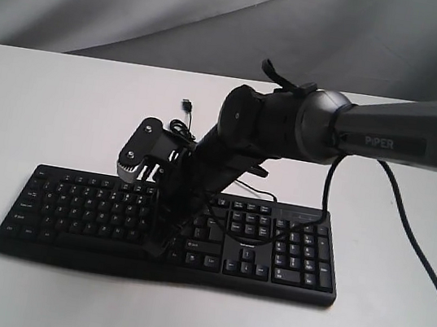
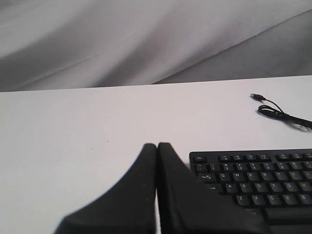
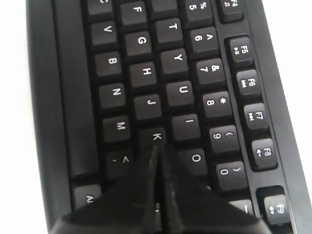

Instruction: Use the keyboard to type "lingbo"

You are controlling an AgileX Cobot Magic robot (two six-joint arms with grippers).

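Currently your right gripper [image 3: 157,148] is pointing down with fingers pressed together, tip at the K key [image 3: 155,135] edge of the black keyboard [image 1: 80,210], which is lying across the white table [image 1: 46,105]. Your left gripper [image 2: 157,146], fingers likewise pressed together, is hovering beside the keyboard's Esc corner.

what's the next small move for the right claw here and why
Probably nudge the right claw a touch along the home row, away from the J key, then press. Its shut tips sit at the edge of the K key on the keyboard, so L, the first letter, likely lies just beyond, under the claw. How much is typed cannot be seen.
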